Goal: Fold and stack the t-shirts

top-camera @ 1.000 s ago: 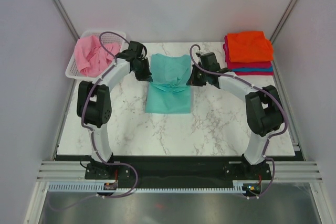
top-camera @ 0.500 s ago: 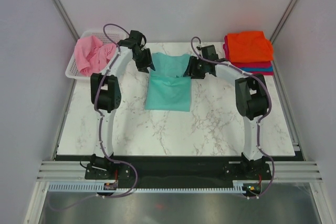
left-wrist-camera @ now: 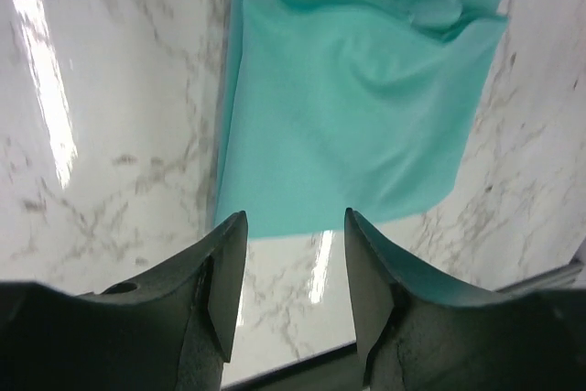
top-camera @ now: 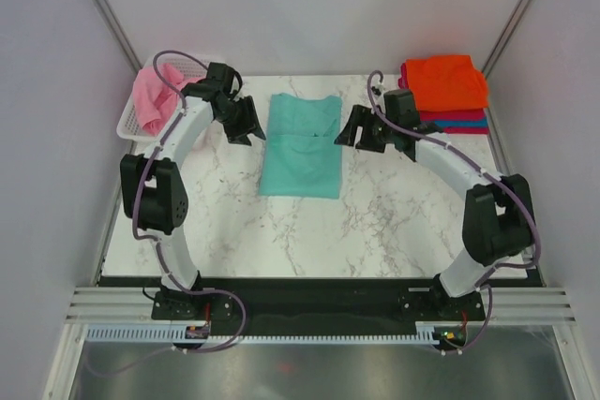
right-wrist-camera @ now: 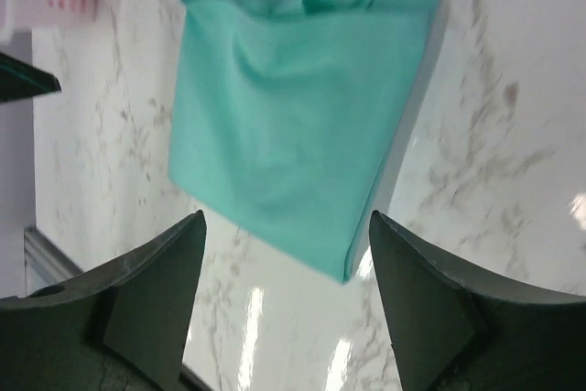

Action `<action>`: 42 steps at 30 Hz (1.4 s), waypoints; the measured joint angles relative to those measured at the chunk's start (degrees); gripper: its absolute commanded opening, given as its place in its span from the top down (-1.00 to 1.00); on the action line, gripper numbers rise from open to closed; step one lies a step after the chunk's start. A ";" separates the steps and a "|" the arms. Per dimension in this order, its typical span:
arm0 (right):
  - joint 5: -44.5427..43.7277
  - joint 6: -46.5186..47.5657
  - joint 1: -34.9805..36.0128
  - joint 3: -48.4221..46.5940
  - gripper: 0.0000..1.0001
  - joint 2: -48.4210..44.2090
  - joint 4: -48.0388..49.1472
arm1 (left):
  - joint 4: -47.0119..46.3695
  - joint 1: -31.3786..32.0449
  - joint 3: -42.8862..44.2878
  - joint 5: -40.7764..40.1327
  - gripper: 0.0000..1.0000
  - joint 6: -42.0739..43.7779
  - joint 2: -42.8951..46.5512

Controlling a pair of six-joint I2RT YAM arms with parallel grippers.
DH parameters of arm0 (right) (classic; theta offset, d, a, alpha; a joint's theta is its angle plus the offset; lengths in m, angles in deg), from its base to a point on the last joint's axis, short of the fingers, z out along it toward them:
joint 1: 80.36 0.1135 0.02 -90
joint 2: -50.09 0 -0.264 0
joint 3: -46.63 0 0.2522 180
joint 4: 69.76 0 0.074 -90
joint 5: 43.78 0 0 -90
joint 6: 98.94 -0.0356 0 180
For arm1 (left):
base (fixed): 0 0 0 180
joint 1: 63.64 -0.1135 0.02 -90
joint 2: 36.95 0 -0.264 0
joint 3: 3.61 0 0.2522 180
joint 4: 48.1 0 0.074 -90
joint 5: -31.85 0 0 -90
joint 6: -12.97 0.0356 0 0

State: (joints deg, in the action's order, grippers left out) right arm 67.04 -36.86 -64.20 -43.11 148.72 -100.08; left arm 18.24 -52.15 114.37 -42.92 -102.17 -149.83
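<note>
Step in hand: folding the teal t-shirt (top-camera: 302, 145). It lies flat at upper centre of the desk (top-camera: 394, 222) as a long panel, with a folded layer over its lower part.

The left tool (left-wrist-camera: 295, 224) stands just left of the cloth, fingers apart and empty. The right tool (right-wrist-camera: 286, 222) stands just right of it, fingers wide apart, also empty.

Judgement: the next move calls for both tools to take matching corners, bring one end over the other, then carry the shirt to the stack of folded t-shirts (top-camera: 445, 86) at upper right.

A pink t-shirt (top-camera: 155, 98) waits crumpled in the white basket (top-camera: 129, 128) at upper left. The right arm itself crosses the path to the stack.
</note>
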 measured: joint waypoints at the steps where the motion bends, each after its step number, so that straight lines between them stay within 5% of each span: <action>1: 0.42 -0.87 1.22 4.79 -0.60 -2.91 0.98 | -1.03 0.00 -5.42 0.07 -0.06 -0.28 3.30; 8: 1.68 -6.58 7.69 28.06 -0.59 -9.22 6.62 | -12.37 0.15 -36.24 0.52 -0.02 -3.82 19.56; 15: 1.66 -10.36 7.76 33.55 -0.54 -7.91 15.26 | -21.99 0.15 -50.75 0.24 -0.02 -6.84 27.10; 20: 2.43 -11.98 8.00 33.05 -0.32 -3.74 22.18 | -27.54 0.15 -54.12 -0.15 -0.04 -8.17 28.70; 27: 1.81 -12.28 8.00 32.68 0.60 0.17 26.25 | -34.27 0.17 -57.99 -1.44 -0.04 -10.99 27.36; 42: 2.38 -11.34 8.00 33.22 0.92 1.75 29.53 | -40.44 0.28 -60.39 -2.78 -0.04 -13.66 23.47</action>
State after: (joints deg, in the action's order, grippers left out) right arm 69.42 -48.21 -56.20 -9.89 150.47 -70.55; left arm -22.19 -51.87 53.98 -45.70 -115.83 -126.35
